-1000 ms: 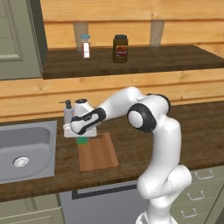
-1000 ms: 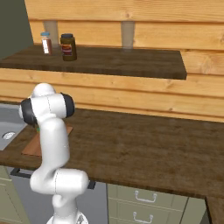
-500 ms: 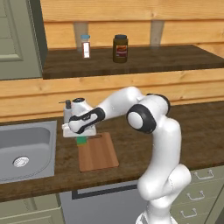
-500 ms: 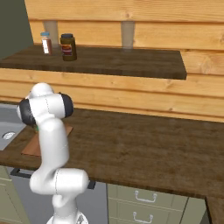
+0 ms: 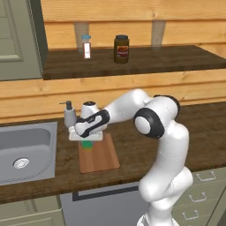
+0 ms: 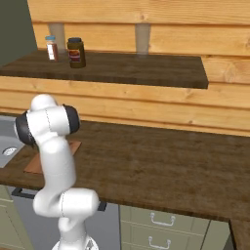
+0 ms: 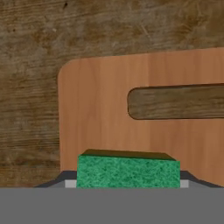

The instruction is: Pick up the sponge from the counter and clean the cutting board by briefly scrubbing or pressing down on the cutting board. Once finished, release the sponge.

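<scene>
Between the end effector's (image 7: 127, 185) fingers — the sponge (image 7: 128, 170)

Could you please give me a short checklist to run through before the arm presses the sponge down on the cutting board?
1. Sponge sits between the pincer tips: ok.
2. Sponge is over the cutting board, near the handle slot end: ok.
3. Sponge already touches the board: cannot tell.
4. Soap dispenser stands apart from the board, behind it on the counter: ok.
5. Board lies flat beside the sink: ok.
</scene>
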Robot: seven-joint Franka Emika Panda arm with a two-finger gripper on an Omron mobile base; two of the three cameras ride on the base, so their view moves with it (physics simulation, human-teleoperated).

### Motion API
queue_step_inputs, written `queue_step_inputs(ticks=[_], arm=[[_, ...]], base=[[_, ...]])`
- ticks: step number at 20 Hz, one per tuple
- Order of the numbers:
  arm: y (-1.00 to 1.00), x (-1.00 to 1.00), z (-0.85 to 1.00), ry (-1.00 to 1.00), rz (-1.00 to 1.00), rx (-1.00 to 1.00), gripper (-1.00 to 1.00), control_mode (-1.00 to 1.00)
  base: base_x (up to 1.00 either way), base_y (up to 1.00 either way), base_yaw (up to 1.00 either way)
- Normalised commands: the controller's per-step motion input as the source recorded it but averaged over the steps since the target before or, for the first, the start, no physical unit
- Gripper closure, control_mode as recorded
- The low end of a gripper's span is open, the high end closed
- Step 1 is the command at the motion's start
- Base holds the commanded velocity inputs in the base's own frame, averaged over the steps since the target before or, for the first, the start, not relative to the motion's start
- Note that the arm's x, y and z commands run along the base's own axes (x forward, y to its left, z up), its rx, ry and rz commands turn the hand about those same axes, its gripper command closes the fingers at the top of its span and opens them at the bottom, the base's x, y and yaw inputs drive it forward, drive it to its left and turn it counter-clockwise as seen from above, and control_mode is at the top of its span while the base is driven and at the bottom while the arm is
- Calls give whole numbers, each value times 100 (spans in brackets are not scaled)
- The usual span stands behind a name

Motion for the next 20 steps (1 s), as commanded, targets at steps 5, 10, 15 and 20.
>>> queue_step_inputs(ticks=[5,10,15,20], arm=[[0,-90,-16,-16,0,0,100,-100],[0,-90,-12,-17,0,0,100,-100],[0,-69,-23,-7,0,0,100,-100],[0,-57,-18,-1,0,1,100,-100]], base=[[0,0,0],[0,0,0],[0,0,0],[0,0,0]])
